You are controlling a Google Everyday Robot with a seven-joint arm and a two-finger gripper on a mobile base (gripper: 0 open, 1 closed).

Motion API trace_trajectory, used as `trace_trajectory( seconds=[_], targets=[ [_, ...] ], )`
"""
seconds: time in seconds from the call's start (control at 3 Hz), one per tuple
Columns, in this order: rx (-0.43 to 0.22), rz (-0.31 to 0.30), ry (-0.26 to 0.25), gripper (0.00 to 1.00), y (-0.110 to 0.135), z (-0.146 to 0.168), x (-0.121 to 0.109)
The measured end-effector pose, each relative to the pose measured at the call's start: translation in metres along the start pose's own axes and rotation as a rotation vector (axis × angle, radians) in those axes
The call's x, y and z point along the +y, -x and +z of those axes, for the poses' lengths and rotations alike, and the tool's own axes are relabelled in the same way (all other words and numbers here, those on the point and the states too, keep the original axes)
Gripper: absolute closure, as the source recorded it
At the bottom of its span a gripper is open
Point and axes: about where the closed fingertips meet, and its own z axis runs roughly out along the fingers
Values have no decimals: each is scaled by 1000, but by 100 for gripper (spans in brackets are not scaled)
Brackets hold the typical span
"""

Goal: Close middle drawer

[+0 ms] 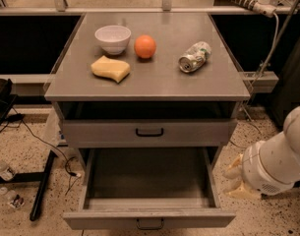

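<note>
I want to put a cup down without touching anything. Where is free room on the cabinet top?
The front strip of the cabinet top, in front of the sponge and can, is bare; so is the back right corner. Crowded: back left, with bowl and orange. The open middle drawer is bare inside. The gripper hangs right of it.
</note>
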Motion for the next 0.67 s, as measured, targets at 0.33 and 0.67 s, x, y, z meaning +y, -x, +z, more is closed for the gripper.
trace_trajectory(
  seconds=[0.33,0.67],
  targets=[
    [0,0,0,85,-1,2,1],
    [-20,-12,33,100,3,15,9]
  ],
)
